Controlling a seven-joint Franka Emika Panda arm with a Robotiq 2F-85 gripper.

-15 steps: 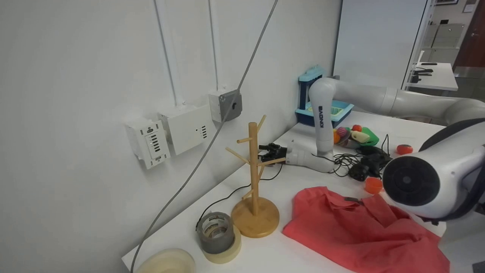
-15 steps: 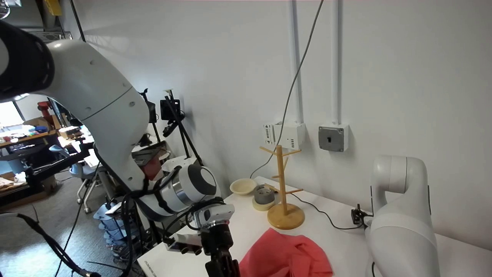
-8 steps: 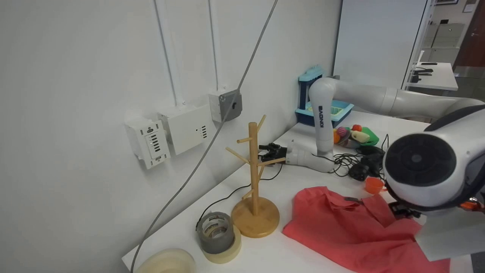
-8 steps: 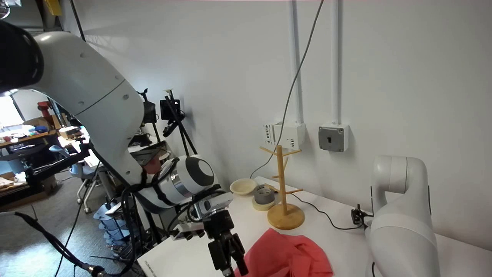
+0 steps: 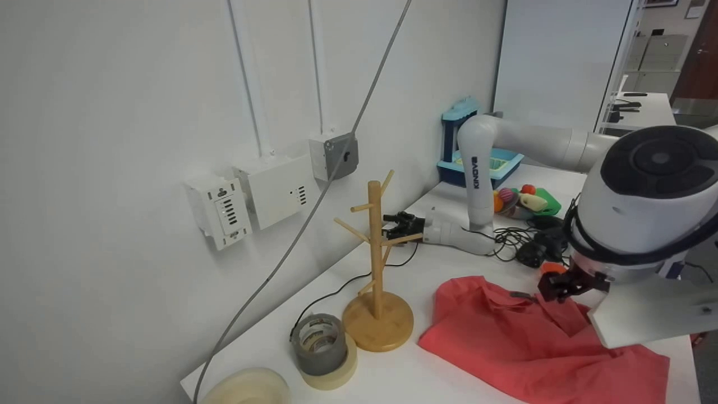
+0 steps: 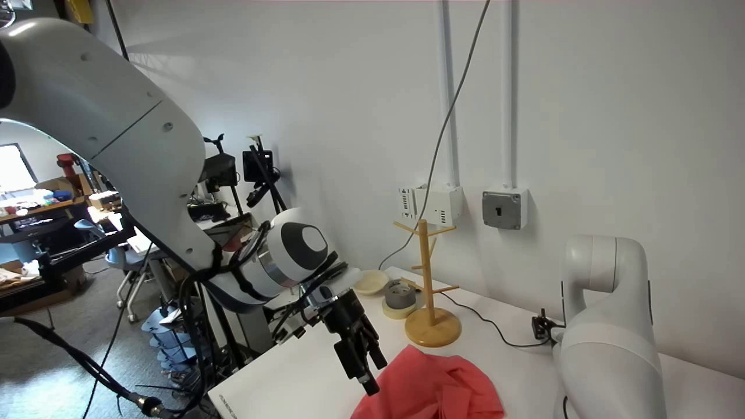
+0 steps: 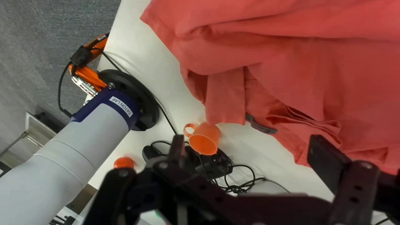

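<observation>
Guessing it's lining up: tool (image 7: 247,140) above the shirt (image 7: 297,59), jaws apart (nothing held), next probably calls for lowering

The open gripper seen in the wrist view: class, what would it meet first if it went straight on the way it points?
Probably the red cloth: in an exterior view the gripper slants down toward it. Depth is unclear, so the white table beside the cloth is possible.
</observation>
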